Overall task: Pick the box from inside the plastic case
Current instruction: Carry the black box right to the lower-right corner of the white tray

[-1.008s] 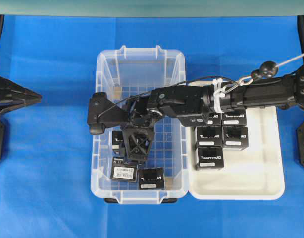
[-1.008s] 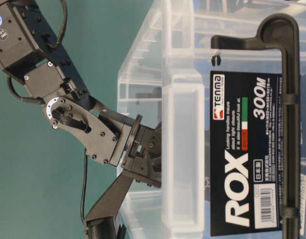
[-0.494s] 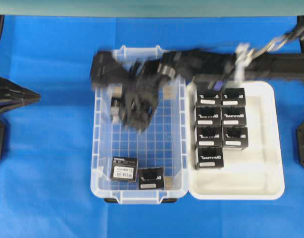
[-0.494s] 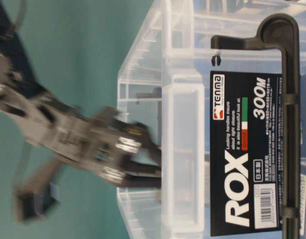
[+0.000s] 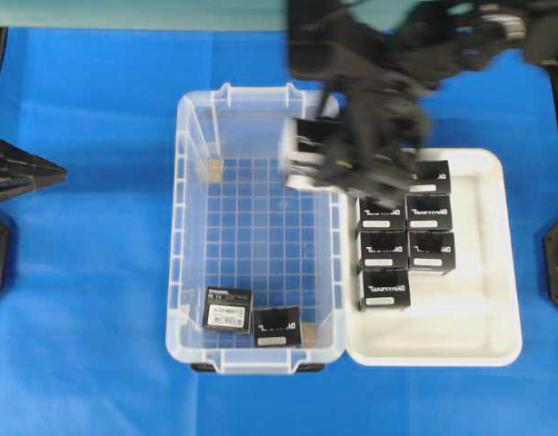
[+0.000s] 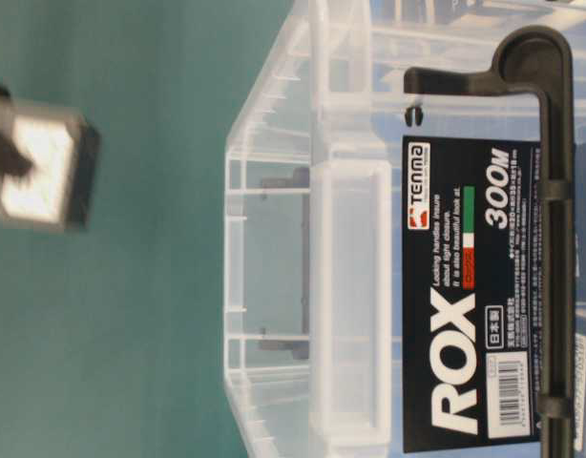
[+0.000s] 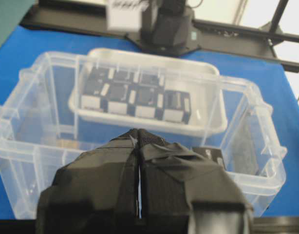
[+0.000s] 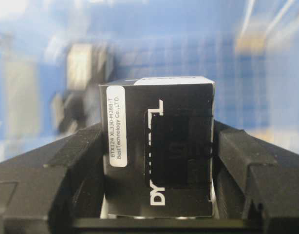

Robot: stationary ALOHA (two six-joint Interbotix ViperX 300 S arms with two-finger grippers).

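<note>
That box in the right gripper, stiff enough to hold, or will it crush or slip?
The box probably holds up: its edges look square and undented between the right gripper fingers. Slipping seems unlikely, since both dark pads press flat on opposite faces. It is likely light, a small carton carried high above the plastic case.

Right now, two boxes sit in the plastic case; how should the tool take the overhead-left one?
Likely best: left box, come straight down, closing on its far and near faces. It lies flat, and the neighbouring box crowds its right side.

Black arms; taped fingers (image 7: 140,185) (matte)
</note>
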